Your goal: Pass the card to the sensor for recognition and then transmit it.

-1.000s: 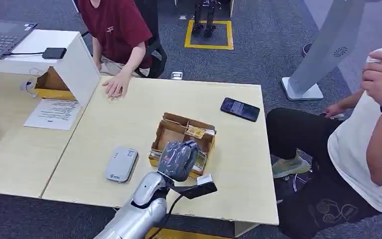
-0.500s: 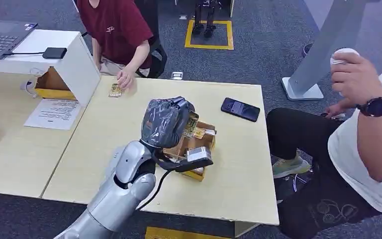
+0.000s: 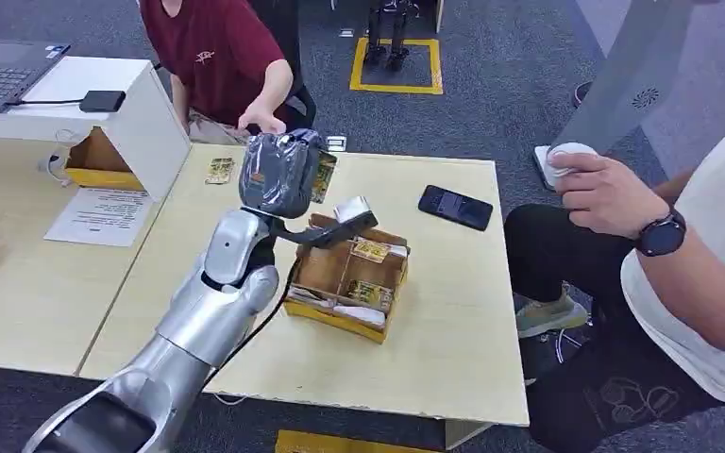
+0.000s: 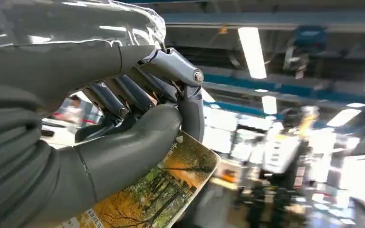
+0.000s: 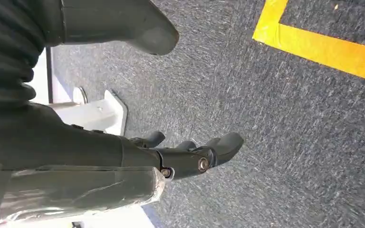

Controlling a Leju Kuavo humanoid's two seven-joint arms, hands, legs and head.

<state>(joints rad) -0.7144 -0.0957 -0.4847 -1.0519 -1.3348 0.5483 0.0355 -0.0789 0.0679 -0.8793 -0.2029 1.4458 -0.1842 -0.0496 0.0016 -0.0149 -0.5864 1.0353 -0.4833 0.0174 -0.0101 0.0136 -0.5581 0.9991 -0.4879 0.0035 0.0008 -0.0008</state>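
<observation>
Above the far side of the table (image 3: 439, 326), a picture card (image 4: 161, 190) is being pinched by one edge between the left hand's (image 3: 280, 175) thumb and fingers, while the right hand (image 5: 185, 152) is hanging loosely open over the carpet. The card could be dropped or tilted off the sensor if that shallow edge grip is being loosened in transit.

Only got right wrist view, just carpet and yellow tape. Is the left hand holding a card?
Observer: Yes. The left hand pinches a card with an autumn-tree print between thumb and fingers.
Operator: Where is that hand?
Observer: Raised above the table, beyond the cardboard box.
Operator: Anyone there to take it?
Observer: A person in a red shirt sits across the table, hand lifted just behind the robot's hand.
Operator: Other cards out?
Observer: One lies on the table near that person.
</observation>
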